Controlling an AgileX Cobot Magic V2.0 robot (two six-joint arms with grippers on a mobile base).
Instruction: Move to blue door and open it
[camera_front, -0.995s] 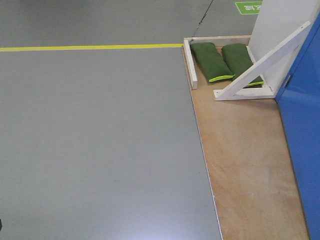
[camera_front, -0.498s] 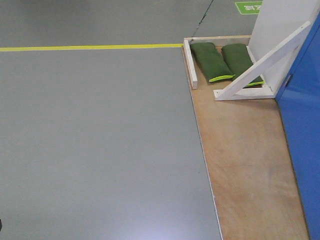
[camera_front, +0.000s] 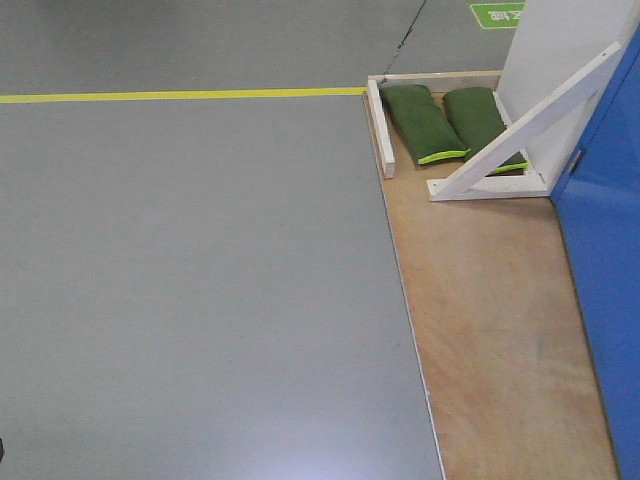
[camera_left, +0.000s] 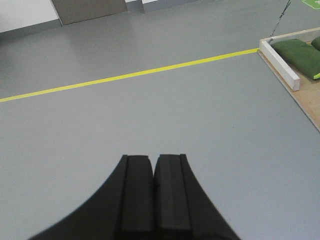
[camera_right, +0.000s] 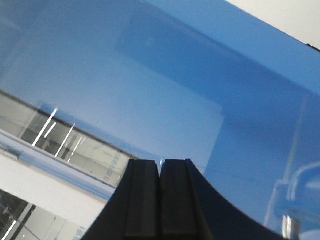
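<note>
The blue door is a glossy blue panel along the right edge of the front view, standing on a plywood base. It fills the right wrist view, very close and full of reflections. My right gripper is shut and empty, pointing at the door's face. A silvery part shows at the bottom right of that view; I cannot tell what it is. My left gripper is shut and empty above the grey floor, away from the door. No lever handle shows clearly.
The plywood base lies left of the door. Two green sandbags lie at its far end. A white diagonal brace props a white panel. A yellow floor line crosses the grey floor.
</note>
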